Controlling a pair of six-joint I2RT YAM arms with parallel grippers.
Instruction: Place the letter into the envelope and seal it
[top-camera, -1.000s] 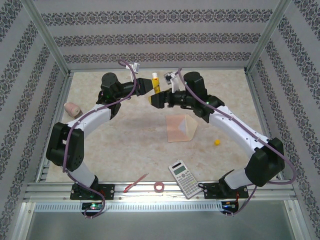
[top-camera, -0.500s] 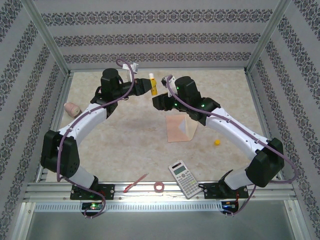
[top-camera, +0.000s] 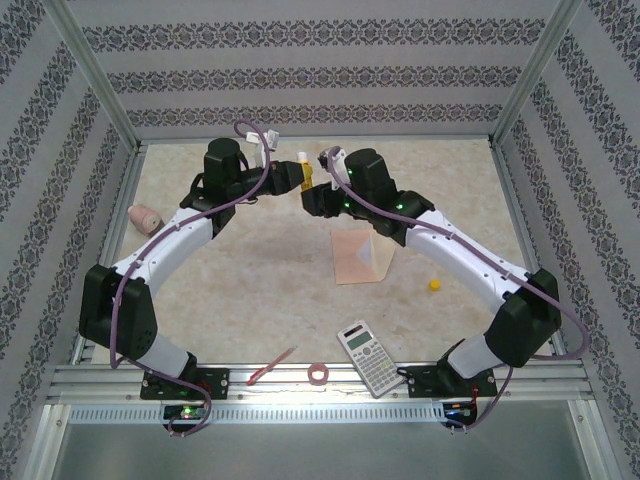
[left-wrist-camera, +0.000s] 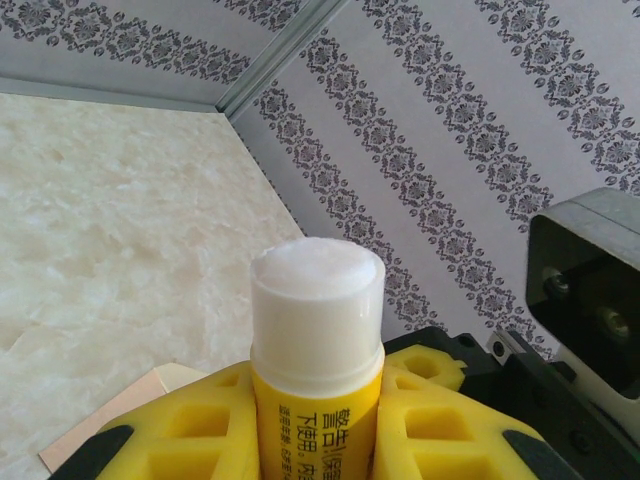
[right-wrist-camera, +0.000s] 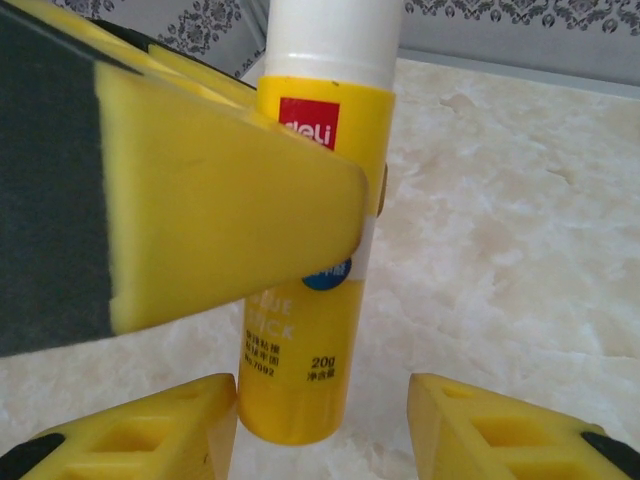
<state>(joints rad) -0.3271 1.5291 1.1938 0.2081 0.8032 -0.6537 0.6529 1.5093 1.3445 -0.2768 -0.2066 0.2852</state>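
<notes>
Yellow glue stick (left-wrist-camera: 317, 330) sits clenched in the left gripper (top-camera: 292, 176). The right gripper (right-wrist-camera: 322, 425) has closed in, jaws loosely straddling its base, likely to twist it before sealing the envelope (top-camera: 360, 258).

Glue stick (top-camera: 307, 176) and envelope (top-camera: 358, 256) obstruct centre; left table (top-camera: 250, 285) free but for a small pink object.
</notes>
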